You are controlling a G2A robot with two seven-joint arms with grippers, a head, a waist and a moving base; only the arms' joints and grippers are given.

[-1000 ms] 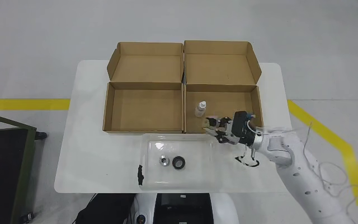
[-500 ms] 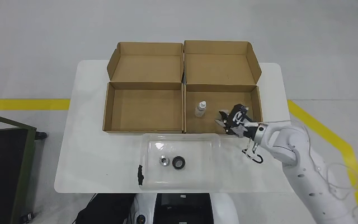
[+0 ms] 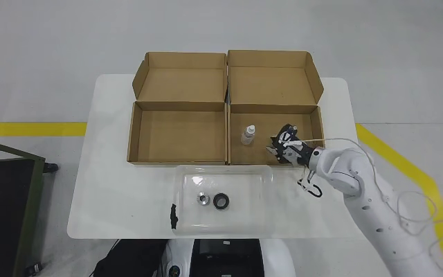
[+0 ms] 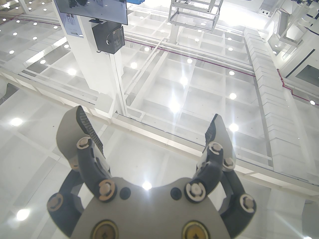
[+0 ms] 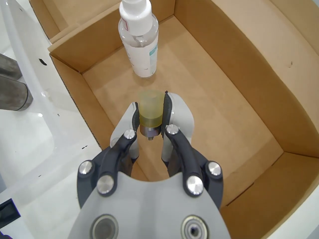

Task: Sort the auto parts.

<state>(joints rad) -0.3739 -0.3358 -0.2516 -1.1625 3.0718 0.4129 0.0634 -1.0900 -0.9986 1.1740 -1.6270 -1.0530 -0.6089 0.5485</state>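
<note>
1. Part [image 5: 149, 115] I'm sorting: a stubby cylinder, cloudy yellowish plastic up top, with a shiny metal base and a tiny pin.
2. My right gripper [image 5: 150, 100] is clamped on its sides, holding it over the right cardboard box [image 3: 318, 128]. Can't tell if it touches the floor.
3. Same box has a clear spray bottle [image 5: 139, 38] with a white nozzle, standing upright to the left of the part.
4. Both boxes are matte brown cardboard with lids folded back, and the left box [image 3: 178, 135] sits right beside the right one.
5. The see-through plastic tray [image 3: 242, 179] on the near side holds a round metal piece [image 3: 202, 199] and a black ring [image 3: 221, 201], side by side.
6. My left gripper [image 4: 147, 112] is spread wide, ribbed pads showing, aimed at the ceiling.
</note>
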